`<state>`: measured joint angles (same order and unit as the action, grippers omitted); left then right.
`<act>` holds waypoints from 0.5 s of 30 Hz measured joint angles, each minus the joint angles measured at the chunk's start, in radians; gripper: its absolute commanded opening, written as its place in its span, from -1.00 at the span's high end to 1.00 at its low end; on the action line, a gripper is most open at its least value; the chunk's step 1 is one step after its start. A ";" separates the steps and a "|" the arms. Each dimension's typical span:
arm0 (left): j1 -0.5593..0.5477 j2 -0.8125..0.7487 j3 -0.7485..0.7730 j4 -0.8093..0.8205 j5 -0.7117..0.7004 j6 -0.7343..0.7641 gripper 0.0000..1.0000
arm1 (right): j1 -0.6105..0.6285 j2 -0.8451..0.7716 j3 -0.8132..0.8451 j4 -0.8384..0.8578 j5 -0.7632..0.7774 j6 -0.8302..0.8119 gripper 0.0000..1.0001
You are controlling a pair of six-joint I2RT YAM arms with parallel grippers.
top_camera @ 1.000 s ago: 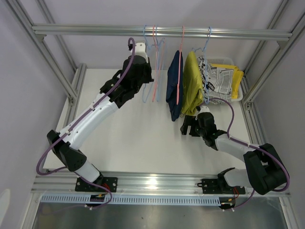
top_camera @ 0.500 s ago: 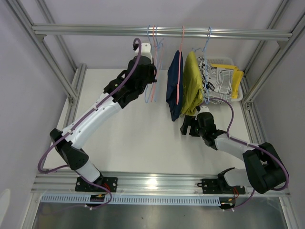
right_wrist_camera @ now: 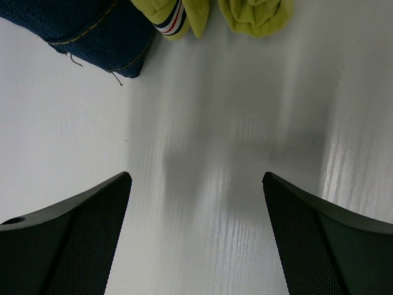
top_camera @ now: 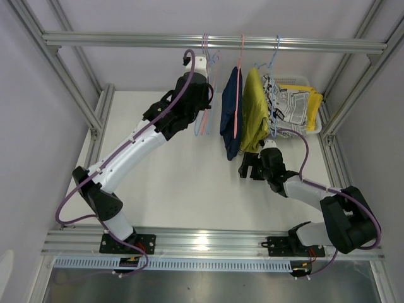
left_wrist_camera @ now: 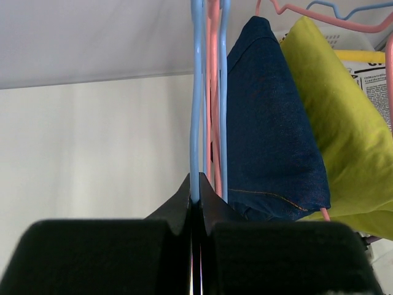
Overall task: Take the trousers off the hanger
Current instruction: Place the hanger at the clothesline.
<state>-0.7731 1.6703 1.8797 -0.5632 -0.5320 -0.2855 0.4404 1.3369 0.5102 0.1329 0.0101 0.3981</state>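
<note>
**A:** How far along is the job?

**B:** Partway, by my reading. 2 pairs hang from the rail (top_camera: 214, 42): the navy trousers (top_camera: 231, 113) on a pink hanger (top_camera: 238, 95), and the mustard-olive trousers (top_camera: 254, 110) just beside them on the right. The black-and-white print trousers (top_camera: 287, 106) and the yellow trousers (top_camera: 308, 98) are off their hangers, heaped in the white basket (top_camera: 295, 79) at the far right of the table (top_camera: 177, 183).

**A:** So 2 pairs are left?

**B:** 2 that I can see. A few bare hangers hang in a bunch to the left of the navy pair.

**A:** What is the left claw doing?

**B:** The left claw (left_wrist_camera: 195, 198) is up at that bunch. Its fingers are pressed together on the wire of a bare blue hanger (left_wrist_camera: 196, 92). It grips only wire, no cloth. The navy pair is near it on the right and is not touching it.

**A:** And the right one?

**B:** The right claw (top_camera: 251, 169) sits low over the table, below the 2 hanging pairs. Its fingers are spread wide, with only bare table between them, so it holds nothing. In the wrist view the navy and olive hems are just ahead of it, and it touches neither.

**A:** What comes next, would you guess?

**B:** Probably it gets the empty hanger out of the way, then takes the navy pair.
</note>
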 measured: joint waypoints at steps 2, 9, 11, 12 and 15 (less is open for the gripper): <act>0.000 0.000 0.001 -0.002 0.000 0.000 0.89 | 0.002 0.005 0.004 0.000 0.000 0.000 -0.85; -0.011 0.000 -0.002 -0.034 -0.007 0.000 0.77 | 0.004 0.015 0.009 0.000 0.000 0.000 -0.86; -0.016 0.000 -0.005 -0.034 -0.011 0.000 0.75 | 0.004 0.015 0.009 0.000 0.000 0.000 -0.86; -0.019 -0.001 -0.008 -0.035 -0.013 0.000 0.75 | 0.004 0.015 0.009 0.000 0.000 0.000 -0.86; -0.026 -0.002 -0.016 -0.042 -0.016 0.000 0.74 | 0.004 0.015 0.009 0.000 0.000 0.000 -0.86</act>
<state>-0.7986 1.6684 1.8633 -0.6056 -0.5484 -0.2855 0.4446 1.3521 0.5194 0.1326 0.0101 0.3981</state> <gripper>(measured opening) 0.124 0.926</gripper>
